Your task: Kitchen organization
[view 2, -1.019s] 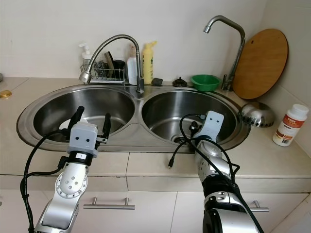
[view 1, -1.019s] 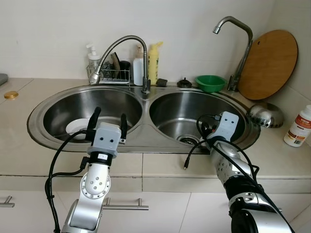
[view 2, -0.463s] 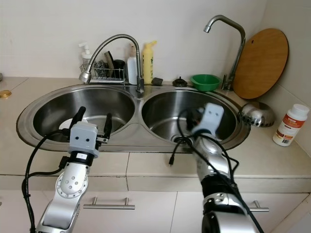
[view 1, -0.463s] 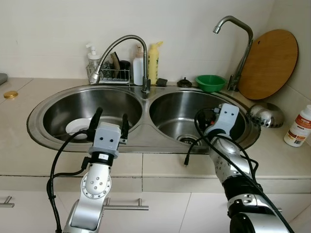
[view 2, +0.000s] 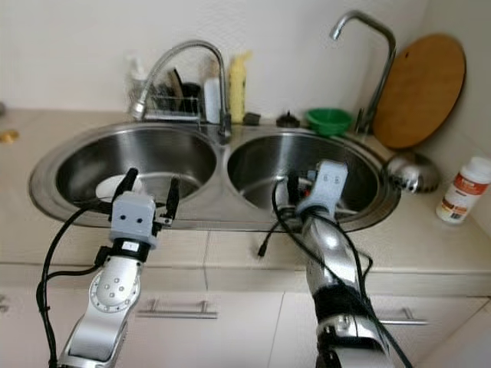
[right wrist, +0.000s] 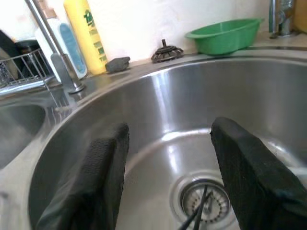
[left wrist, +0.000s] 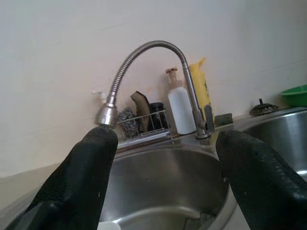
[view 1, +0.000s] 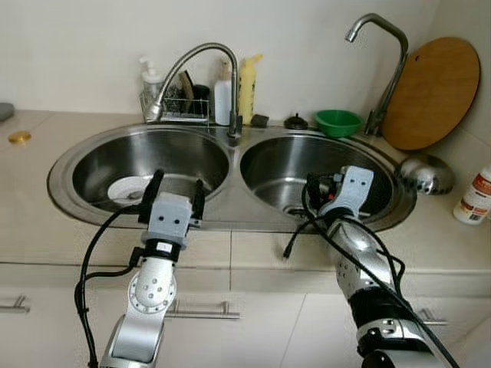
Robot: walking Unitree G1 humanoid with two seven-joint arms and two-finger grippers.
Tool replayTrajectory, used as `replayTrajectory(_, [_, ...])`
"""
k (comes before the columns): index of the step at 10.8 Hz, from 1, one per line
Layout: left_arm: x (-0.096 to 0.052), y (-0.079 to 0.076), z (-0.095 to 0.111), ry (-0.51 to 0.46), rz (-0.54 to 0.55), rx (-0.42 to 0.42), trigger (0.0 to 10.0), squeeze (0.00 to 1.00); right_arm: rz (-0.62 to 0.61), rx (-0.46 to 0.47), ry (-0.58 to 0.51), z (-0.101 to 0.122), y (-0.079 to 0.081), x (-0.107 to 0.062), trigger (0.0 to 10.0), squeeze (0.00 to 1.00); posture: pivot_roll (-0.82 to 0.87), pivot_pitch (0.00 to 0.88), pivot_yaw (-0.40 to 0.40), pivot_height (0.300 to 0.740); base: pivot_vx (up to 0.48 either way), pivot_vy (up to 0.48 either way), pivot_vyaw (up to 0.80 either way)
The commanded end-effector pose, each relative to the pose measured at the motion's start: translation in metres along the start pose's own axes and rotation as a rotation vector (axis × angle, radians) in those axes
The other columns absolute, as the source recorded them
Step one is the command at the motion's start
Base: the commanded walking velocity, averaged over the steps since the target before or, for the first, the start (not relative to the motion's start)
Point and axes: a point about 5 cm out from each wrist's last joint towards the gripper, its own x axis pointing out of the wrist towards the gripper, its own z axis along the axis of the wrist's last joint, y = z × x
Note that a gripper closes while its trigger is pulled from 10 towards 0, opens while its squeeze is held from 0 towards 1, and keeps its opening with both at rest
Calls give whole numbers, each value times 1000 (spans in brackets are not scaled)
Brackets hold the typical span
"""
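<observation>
The left gripper (view 1: 175,191) hangs over the front rim of the left basin of the double stainless sink (view 1: 73,153), its two black fingers (left wrist: 79,184) spread wide with nothing between them and touching nothing. The right gripper (right wrist: 168,158) is at the near edge of the right basin, its fingers (right wrist: 103,177) likewise parted wide and empty, above the drain strainer (right wrist: 205,201). A white plate (view 1: 129,188) lies on the floor of the left basin. Behind the sink, a flexible spring faucet (view 1: 196,65) arches over the left basin beside a wire rack (view 1: 175,107), a white bottle (view 1: 223,92) and a yellow bottle (view 1: 247,88). A green bowl (view 1: 338,122) sits on the beige counter (view 1: 31,230) near a tall gooseneck tap (view 1: 383,54), with a round wooden cutting board (view 1: 433,92) leaning against the wall, a steel bowl (view 1: 423,172) upside down below it and a white pill bottle (view 1: 476,198) at the far right.
</observation>
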Motion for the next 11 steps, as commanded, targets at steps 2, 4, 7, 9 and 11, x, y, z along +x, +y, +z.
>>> replayTrajectory(2, [1, 0, 1, -3, 0, -12, 10000, 0, 10, -31, -56, 11, 1, 0, 10000, 0, 46, 0, -47, 740, 0, 0, 0])
replayTrajectory(4, [1, -1, 1, -4, -2, -12, 10000, 0, 14, -43, -68, 12, 2, -2, 10000, 0, 45, 0, -47, 740, 0, 0, 0])
replayTrajectory(7, [1, -1, 1, -5, -3, -21, 10000, 0, 26, -60, -78, 8, 4, -6, 10000, 0, 47, 0, -48, 740, -92, 0, 0])
replayTrajectory(9, [1, -1, 1, -6, -3, -25, 10000, 0, 29, -67, -77, 7, 4, -7, 10000, 0, 47, 0, -47, 740, -279, 0, 0])
replayTrajectory(11, [2, -1, 1, -6, -4, -25, 10000, 0, 30, -75, -80, 6, 4, -8, 10000, 0, 46, 0, -45, 740, -281, 0, 0])
